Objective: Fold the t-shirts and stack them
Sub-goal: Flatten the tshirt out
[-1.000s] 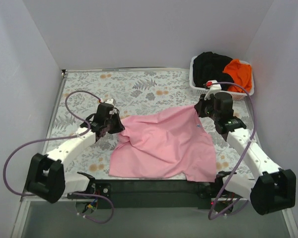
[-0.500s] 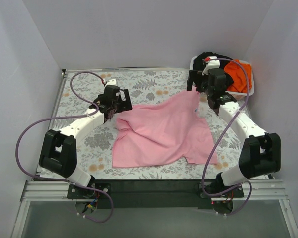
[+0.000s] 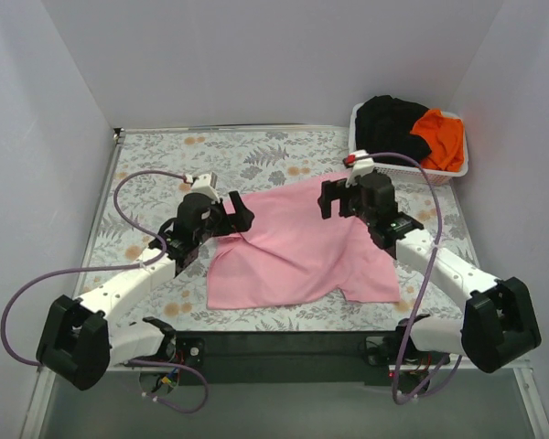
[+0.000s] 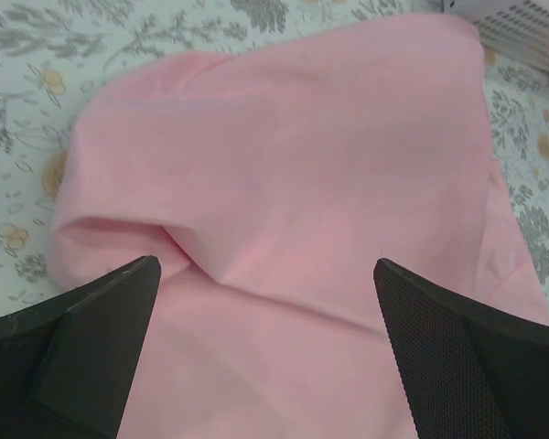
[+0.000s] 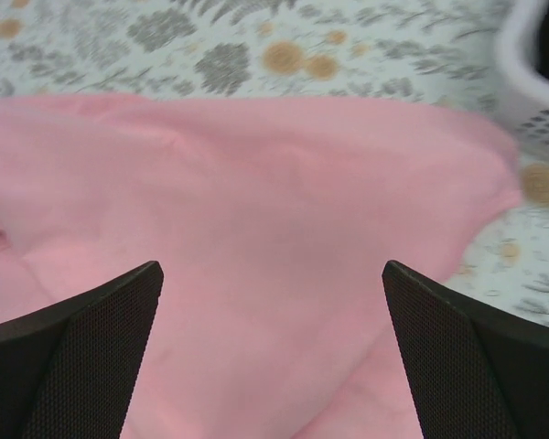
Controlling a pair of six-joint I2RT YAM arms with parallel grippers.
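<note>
pink t-shirt (image 3: 297, 251) lies spread but rumpled on the floral table (image 3: 156, 151), under and between both grippers. left gripper (image 3: 241, 212) hangs over the shirt's far left corner, jaws wide apart and gripping no cloth. left wrist view: a raised fold of pink cloth runs just ahead of the left finger, and flatter cloth fills the gap between the fingers. right gripper (image 3: 334, 197) hangs over the shirt's far right edge, jaws equally wide and not gripping. right wrist view: smooth pink cloth below and ahead of it. contact between fingertips and cloth: cannot tell.

white lattice basket (image 3: 403, 166) stands beyond and to the right of the right gripper, near the shirt's far corner but apart from it. it holds the black t-shirt (image 3: 389, 119), with the orange t-shirt (image 3: 442, 137) on its right. purple cable (image 3: 133, 178) loops over the table left of the left gripper.
</note>
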